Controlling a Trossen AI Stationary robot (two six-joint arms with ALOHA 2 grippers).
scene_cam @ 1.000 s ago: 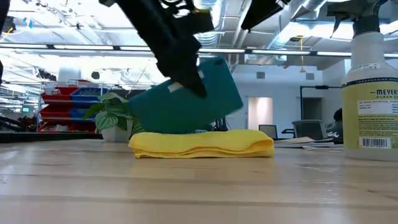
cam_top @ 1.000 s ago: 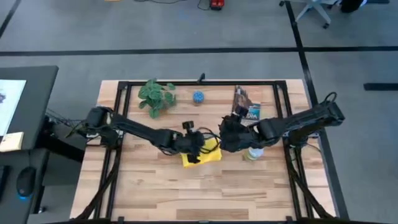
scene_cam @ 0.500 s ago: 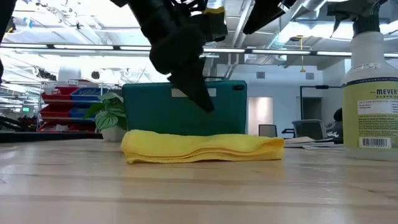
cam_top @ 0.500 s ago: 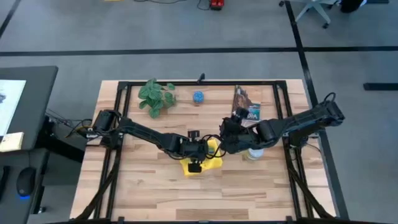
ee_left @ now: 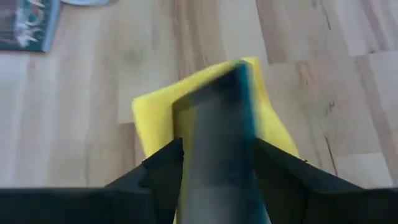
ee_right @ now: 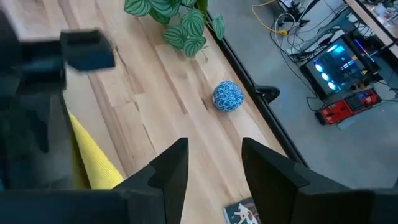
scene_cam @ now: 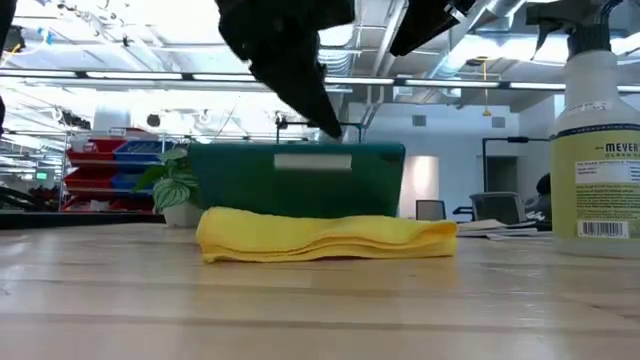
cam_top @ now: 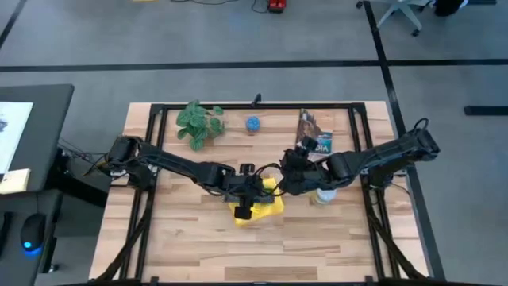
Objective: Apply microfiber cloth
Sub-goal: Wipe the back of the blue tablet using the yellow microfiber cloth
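Wooden table, yellow microfiber cloth, workshop shelving behind

Grey floor crossed by dark tape lines, light wooden table on a black frame, dark desk at left, red and blue bins far left, bright ceiling lights overhead

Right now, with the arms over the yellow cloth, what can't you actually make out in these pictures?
- Contact between the teal tablet and the microfiber cloth: low view, the cloth's front fold hides the tablet's lower edge.
- Tablet's surface: left wrist view, blurred.
- Cloth's full outline: high view, both arms cover it.
- Spray bottle top: low view, cut off by the edge.
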